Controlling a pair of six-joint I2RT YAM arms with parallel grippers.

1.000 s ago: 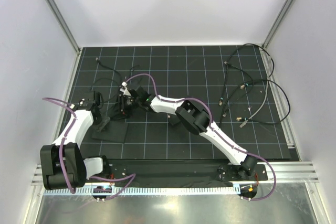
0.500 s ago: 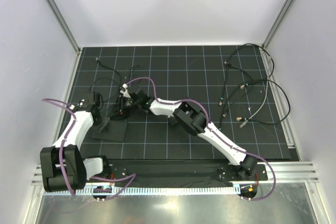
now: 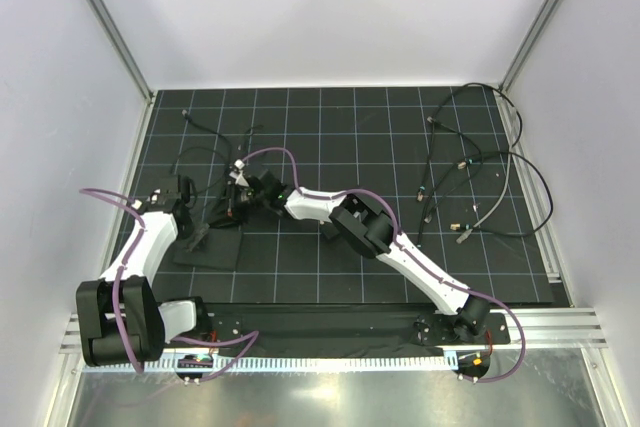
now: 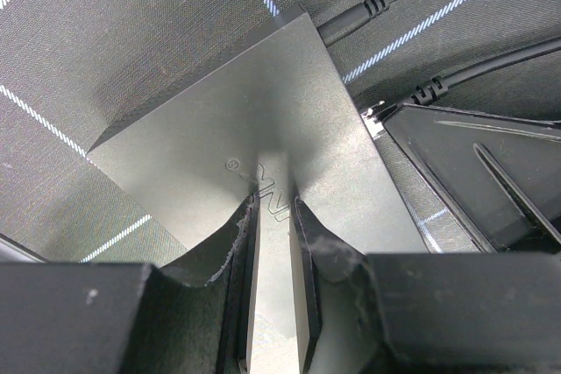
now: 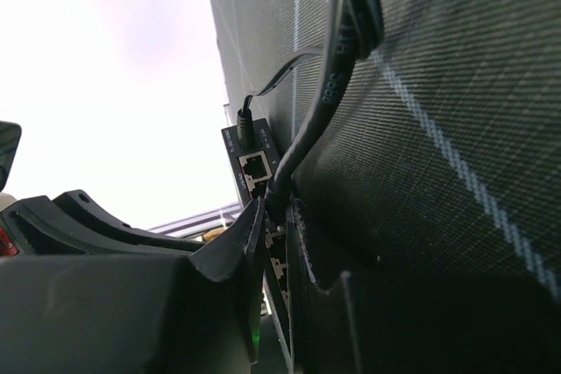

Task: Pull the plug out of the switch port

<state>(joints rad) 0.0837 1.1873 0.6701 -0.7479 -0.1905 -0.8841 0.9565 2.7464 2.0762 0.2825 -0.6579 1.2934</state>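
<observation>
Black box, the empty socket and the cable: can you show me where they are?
black box (image 4: 254, 120), left wrist view, middle of its flat top
empty socket (image 5: 254, 164), right wrist view, its square opening
cable (image 5: 337, 50), right wrist view, the thick part above the jaws

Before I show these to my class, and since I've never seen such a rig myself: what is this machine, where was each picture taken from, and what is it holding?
These are two white robot arms, bolted at the near edge of a gridded black mat. The wide picture looks down from above. The other two pictures come from a camera on each wrist. The left end effector is clamped on a flat black box, which is a network switch. The right end effector seems to be pinching a black cable where it meets the box's ports. More loose cables lie on the mat's right side.
</observation>
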